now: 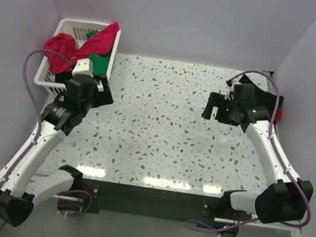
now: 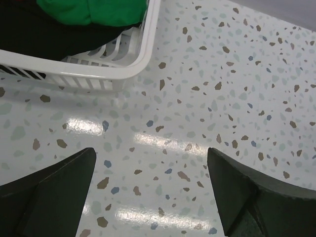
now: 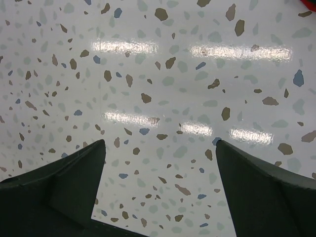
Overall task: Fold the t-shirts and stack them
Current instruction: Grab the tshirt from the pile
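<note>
Speckles of brown, grey and blue dotted the white desk [image 1: 161, 136]. At its far left corner stood a white slatted basket [image 1: 71, 22], and the shirts were bundled in it, unfolded. The green shirt [image 1: 100, 62] lay crumpled at the basket's near right corner, on top of a black shirt [image 2: 34, 37]. Behind it a pink shirt [image 1: 102, 39] draped over the far right rim, and a red shirt [image 1: 60, 46] was heaped at the left side.

The left hand [image 1: 104, 91] hovered just beside the basket's near right corner, outside it and over the desk. Its wrist view showed the two fingers [image 2: 54, 192] set wide apart with only desk between them. It held nothing, and the green shirt sat inside the rim, apart from the fingers.

The right hand [image 1: 210, 111] hung over the right half of the desk, well apart from the basket, pointing left. Its fingers [image 3: 64, 192] were likewise spread wide, gripping nothing. A bit of red [image 1: 278, 116] showed at the desk's right edge behind that arm; what it was could not be told.
</note>
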Robot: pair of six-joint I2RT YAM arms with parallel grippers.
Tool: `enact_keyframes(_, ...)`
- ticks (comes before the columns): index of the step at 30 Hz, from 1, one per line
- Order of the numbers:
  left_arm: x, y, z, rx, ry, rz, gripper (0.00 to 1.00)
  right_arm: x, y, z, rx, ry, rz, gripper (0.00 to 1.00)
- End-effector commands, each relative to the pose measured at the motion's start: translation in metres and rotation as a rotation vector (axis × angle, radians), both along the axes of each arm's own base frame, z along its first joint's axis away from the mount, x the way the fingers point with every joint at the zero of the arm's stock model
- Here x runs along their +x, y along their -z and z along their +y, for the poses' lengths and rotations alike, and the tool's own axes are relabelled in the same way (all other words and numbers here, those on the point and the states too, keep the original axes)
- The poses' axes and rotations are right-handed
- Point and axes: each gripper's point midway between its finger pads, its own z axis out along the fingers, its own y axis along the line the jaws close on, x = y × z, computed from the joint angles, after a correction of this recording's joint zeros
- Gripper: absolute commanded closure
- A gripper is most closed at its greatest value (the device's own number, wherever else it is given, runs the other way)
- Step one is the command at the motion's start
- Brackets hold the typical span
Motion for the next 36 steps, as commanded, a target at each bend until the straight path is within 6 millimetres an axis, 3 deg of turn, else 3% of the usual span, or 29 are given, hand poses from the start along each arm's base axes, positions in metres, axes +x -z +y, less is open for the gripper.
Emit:
enact_keyframes(1, -0.002, 0.01, 0.01, 0.062, -0.035, 0.09, 0.0, 0.003, -0.018, 0.001, 0.005, -0.005, -0.06, 0.04)
enact_keyframes(6, 0.0, 0.023, 0.012, 0.109, -0.027, 0.139, 0.0, -0.002, -0.021, 0.0, 0.012, 0.002, -0.062, 0.04)
enact_keyframes(14, 0.038, -0.003, 0.006, 0.133, -0.011, 0.04, 0.0, -0.009, -0.023, 0.004, 0.044, 0.003, -0.054, 0.02)
enact_keyframes(17, 0.061, -0.005, 0.022, 0.135, -0.034, 0.058, 0.0, -0.006, -0.026, 0.007, 0.056, -0.001, -0.065, 0.02)
enact_keyframes(18, 0.075, -0.007, 0.04, 0.123, -0.08, 0.069, 0.0, -0.004, -0.029, 0.007, 0.064, 0.004, -0.076, 0.02)
enact_keyframes(20, 0.093, -0.016, 0.05, 0.101, -0.084, 0.059, 0.0, -0.002, -0.028, 0.009, 0.072, 0.003, -0.08, 0.02)
enact_keyframes(22, 0.111, -0.005, 0.069, 0.142, -0.114, 0.099, 0.0, 0.001, -0.025, 0.011, 0.09, 0.006, -0.087, 0.02)
enact_keyframes(23, 0.12, -0.014, 0.074, 0.144, -0.125, 0.085, 0.0, 0.002, -0.024, 0.012, 0.094, 0.008, -0.086, 0.02)
enact_keyframes(24, 0.131, 0.001, 0.084, 0.151, -0.131, 0.128, 0.0, 0.002, -0.021, 0.013, 0.102, 0.021, -0.078, 0.02)
enact_keyframes(26, 0.147, 0.0, 0.092, 0.146, -0.139, 0.129, 0.0, 0.005, -0.015, 0.013, 0.105, 0.038, -0.058, 0.02)
enact_keyframes(29, 0.173, 0.033, 0.12, 0.136, -0.177, 0.188, 0.01, 0.016, -0.015, 0.013, 0.103, 0.056, -0.051, 0.02)
enact_keyframes(36, 0.222, 0.072, 0.13, 0.112, -0.161, 0.184, 0.1, 0.048, -0.013, 0.023, 0.126, 0.072, -0.024, 0.02)
